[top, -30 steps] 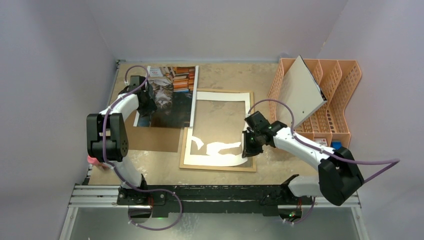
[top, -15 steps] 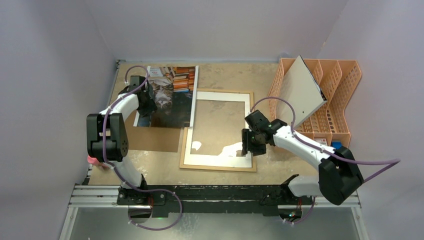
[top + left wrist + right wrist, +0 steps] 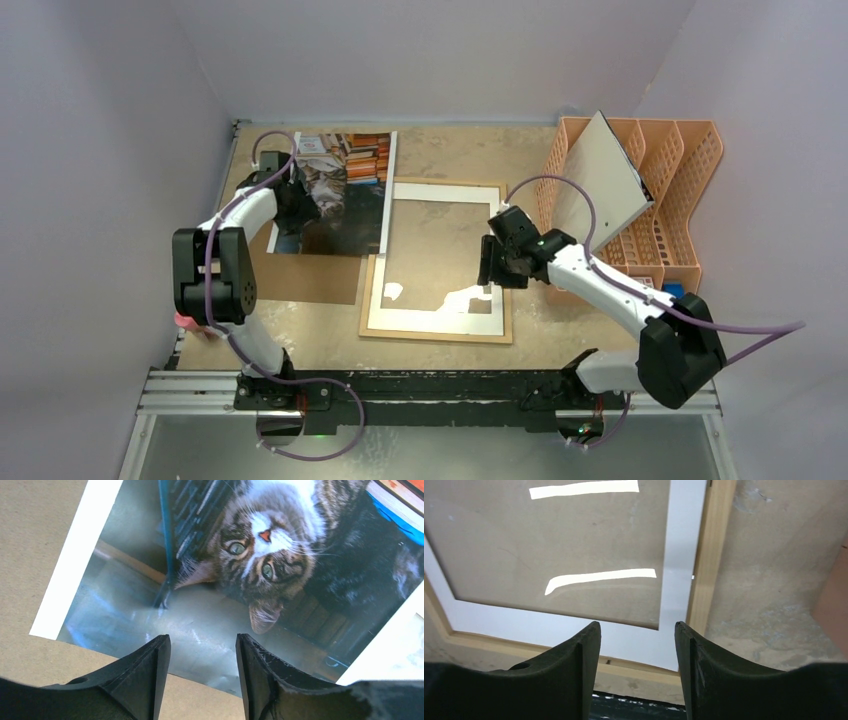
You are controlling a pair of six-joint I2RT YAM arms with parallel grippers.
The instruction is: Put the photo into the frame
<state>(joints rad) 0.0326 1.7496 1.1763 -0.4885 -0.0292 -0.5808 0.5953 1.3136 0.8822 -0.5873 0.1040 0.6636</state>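
The photo [image 3: 340,190], a tabby cat among books, lies flat on the table at the back left. In the left wrist view its cat face [image 3: 260,555] shows upside down in the upper middle. My left gripper [image 3: 202,645] hovers open over the photo's near edge, nothing between its fingers [image 3: 150,675]. The frame [image 3: 505,255], thin light wood, lies mid-table with a white mat [image 3: 435,322] and glossy pane inside. My right gripper [image 3: 488,265] stands open above the frame's right rail [image 3: 704,570], holding nothing; the gripper [image 3: 638,630] looks down on the mat's corner.
A brown board [image 3: 305,278] lies left of the frame, partly under the photo. An orange file rack [image 3: 680,170] at the back right holds a leaning grey-white board [image 3: 600,185]. A small blue object [image 3: 672,291] sits by the rack.
My right gripper has opened and drawn back up along the frame's right rail. The mat now lies flat in the frame. The left arm has stayed over the photo.
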